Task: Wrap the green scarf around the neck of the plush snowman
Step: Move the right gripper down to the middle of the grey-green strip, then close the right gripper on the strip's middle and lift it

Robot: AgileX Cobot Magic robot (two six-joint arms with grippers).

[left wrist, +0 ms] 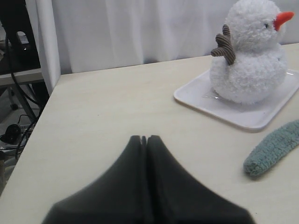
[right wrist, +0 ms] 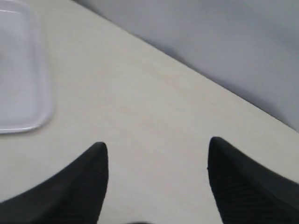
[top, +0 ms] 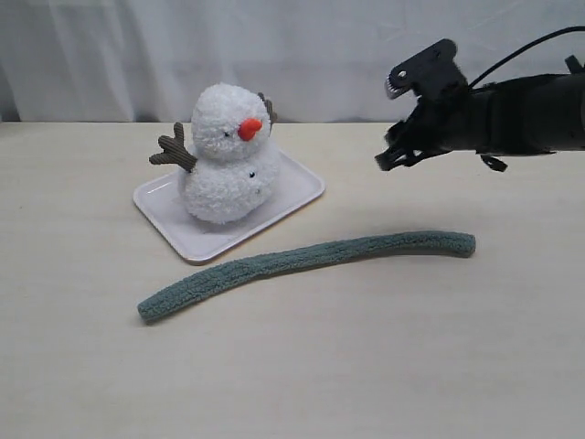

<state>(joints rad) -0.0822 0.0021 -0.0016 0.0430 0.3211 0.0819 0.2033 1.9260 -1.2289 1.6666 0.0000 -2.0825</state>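
The plush snowman stands upright on a white tray, white and fluffy with an orange nose and brown twig arms; the left wrist view shows the snowman too. In front of the tray the green scarf lies flat in a long curve across the table, and one rounded end of the scarf shows in the left wrist view. My right gripper hovers open above the table, behind the scarf's right end, with nothing between its jaws. The left gripper is shut and empty over bare table, left of the tray.
The table's left edge drops off to cables and a stand on the floor. A white curtain hangs behind the table. A corner of the tray shows in the right wrist view.
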